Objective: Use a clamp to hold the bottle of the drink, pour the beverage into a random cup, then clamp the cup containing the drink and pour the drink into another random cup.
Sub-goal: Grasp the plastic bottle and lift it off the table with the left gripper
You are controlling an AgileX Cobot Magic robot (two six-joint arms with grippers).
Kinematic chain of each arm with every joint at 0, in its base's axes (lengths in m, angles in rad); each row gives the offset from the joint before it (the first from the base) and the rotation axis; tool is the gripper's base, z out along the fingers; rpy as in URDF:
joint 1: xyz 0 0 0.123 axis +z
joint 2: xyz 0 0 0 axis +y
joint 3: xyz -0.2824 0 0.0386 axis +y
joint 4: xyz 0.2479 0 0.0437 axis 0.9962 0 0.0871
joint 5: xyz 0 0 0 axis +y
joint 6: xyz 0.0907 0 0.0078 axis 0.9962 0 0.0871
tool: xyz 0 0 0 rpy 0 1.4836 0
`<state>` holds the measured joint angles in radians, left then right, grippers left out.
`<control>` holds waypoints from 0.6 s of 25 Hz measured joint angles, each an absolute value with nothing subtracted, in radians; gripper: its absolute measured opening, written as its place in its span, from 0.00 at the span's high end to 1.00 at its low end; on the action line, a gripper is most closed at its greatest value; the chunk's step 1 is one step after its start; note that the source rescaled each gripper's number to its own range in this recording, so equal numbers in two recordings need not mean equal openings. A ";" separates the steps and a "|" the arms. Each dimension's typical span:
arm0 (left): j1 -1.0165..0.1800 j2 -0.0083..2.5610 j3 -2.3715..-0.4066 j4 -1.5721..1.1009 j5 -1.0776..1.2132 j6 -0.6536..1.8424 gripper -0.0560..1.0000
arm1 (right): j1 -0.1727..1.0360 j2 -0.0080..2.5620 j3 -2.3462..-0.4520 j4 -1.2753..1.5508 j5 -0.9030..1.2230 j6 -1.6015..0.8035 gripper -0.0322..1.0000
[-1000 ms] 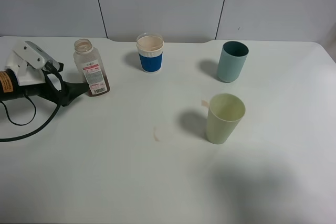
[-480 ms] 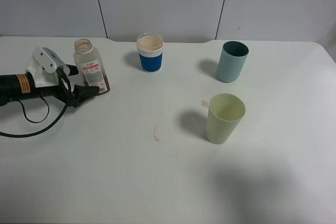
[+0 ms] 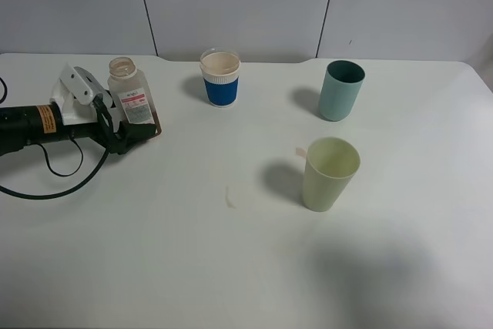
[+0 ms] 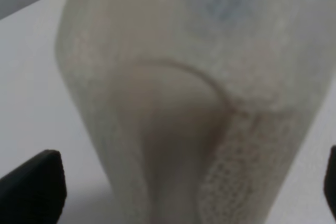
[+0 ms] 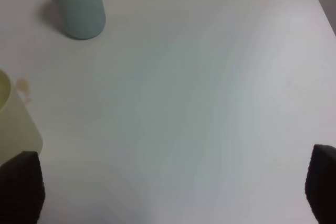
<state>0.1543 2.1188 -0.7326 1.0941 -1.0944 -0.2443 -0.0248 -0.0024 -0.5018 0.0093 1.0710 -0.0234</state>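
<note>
- Tabletop [image 3: 231, 267]: the first step is in hand, taking hold of the bottle. Nothing is showing as poured yet.
- Left arm [image 3: 35, 121] is lying low along the left side, with the left clamp [image 3: 122, 122] sitting at the bottle's lower body.
- Right clamp [image 5: 170, 187] is hanging over bare tabletop near the pale tumbler. Its fingers are spread wide and holding nothing. It is not showing in the high view.
- Pale yellow-green tumbler [image 3: 330, 175] is standing upright right of centre and looking empty. The teal tumbler [image 3: 340, 90] is standing behind it, well apart.
- Bottle [image 3: 131, 98] is standing upright and uncapped at the back left, between the left clamp's fingers [image 4: 31, 182]. They are released, flanking it rather than squeezing.
- Next move, as I judge it: closing squarely on the body, then lifting level, since the neck is open.
- Beverage [image 3: 154, 129] is showing only as a brown sliver at the base, so its level is unreadable. The far finger is hiding behind the bottle. The left wrist view is blurring, so I cannot tell whether the fingers are touching it.
</note>
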 joint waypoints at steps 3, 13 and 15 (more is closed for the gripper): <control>0.154 2.119 -0.733 1.082 -1.097 -0.271 0.22 | -0.025 -0.002 -0.502 0.009 1.071 -0.023 0.00; 0.154 2.119 -0.733 1.100 -1.108 -0.316 0.94 | -0.025 -0.002 -0.502 0.009 1.071 -0.023 0.00; 0.154 2.119 -0.733 1.100 -1.108 -0.317 0.94 | -0.025 -0.002 -0.502 0.009 1.071 -0.023 0.00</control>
